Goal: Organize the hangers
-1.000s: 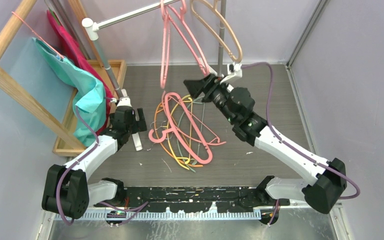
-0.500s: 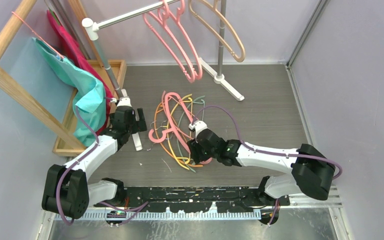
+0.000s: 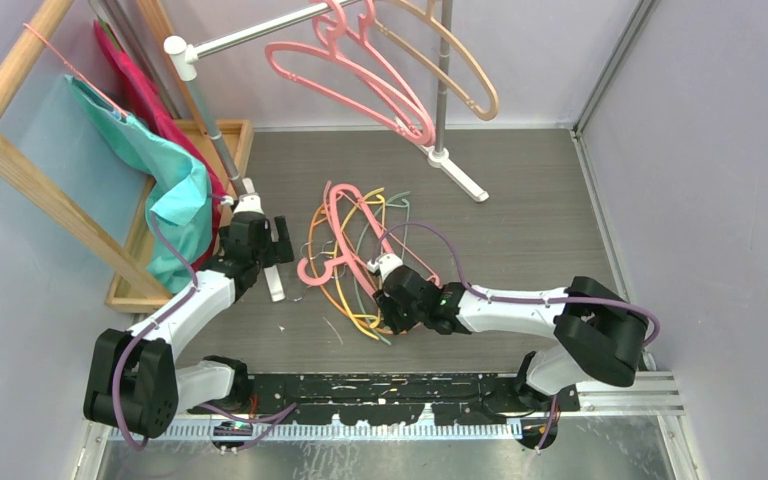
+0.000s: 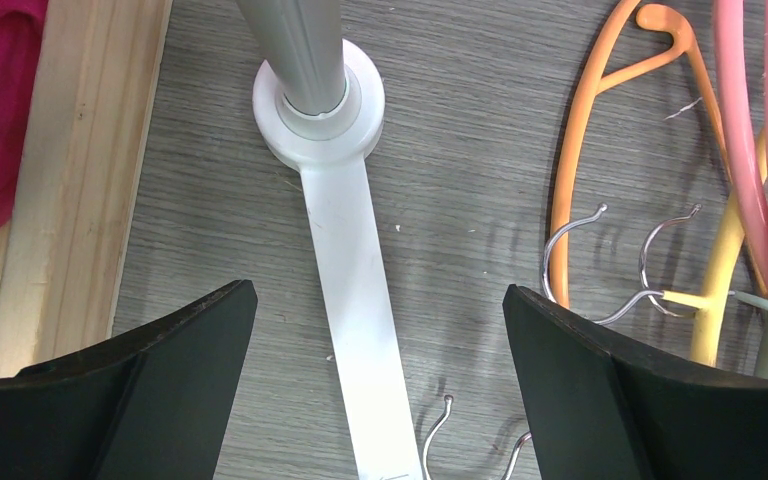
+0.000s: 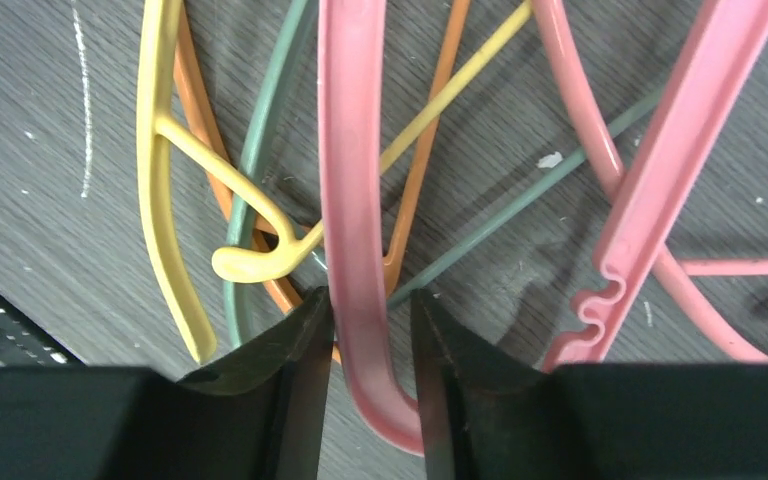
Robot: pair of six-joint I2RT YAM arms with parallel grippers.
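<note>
Over on the left, the left gripper (image 4: 380,350) hangs with fingers spread wide and nothing between them, parked above the white rack foot (image 4: 358,300), I'd judge to stay clear of the work. Centre floor, the pile (image 3: 350,230): one orange hanger (image 4: 570,170), one yellow hanger (image 5: 158,150), at least one grey-green hanger (image 5: 244,190), and at least one thick pink hanger (image 5: 350,200); the tangle defies a full count. The right gripper (image 5: 368,335) is down low, straddling that thick pink bar, fingers close on either side; whether it's truly pinched I can't tell. Likely the next pick. Up on the rail (image 3: 260,28), three hang already: two hung pink hangers (image 3: 418,128) and one beige hanger (image 3: 487,100).
</note>
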